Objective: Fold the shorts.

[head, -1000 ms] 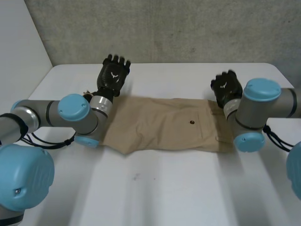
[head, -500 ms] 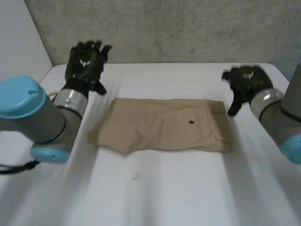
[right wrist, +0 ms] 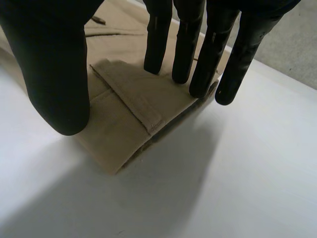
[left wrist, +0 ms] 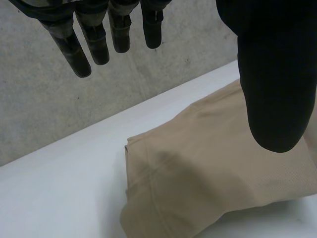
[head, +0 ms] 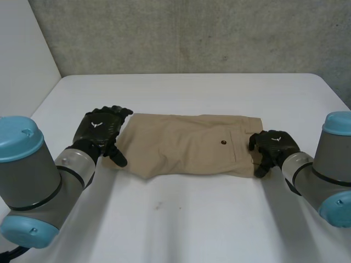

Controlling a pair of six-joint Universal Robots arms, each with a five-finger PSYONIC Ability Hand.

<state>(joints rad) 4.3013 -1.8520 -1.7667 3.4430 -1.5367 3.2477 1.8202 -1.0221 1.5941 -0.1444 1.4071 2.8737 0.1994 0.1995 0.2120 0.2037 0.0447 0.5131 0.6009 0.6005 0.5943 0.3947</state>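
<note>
Shorts (head: 186, 149) lie crosswise, waistband (right wrist: 124, 111) toward right hand (head: 274, 143)

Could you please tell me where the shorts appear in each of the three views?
Head view: the shorts lie flat mid-table, between the left hand and the right hand.
Left wrist view: one end of the shorts lies below the left hand's thumb.
Right wrist view: their waistband corner lies at the right hand's fingertips.
Shared landmark: the white table beneath them.

Soft, diffuse light from above leaves the white table (head: 219, 230) bright and the shorts (head: 186, 145) evenly lit.
</note>
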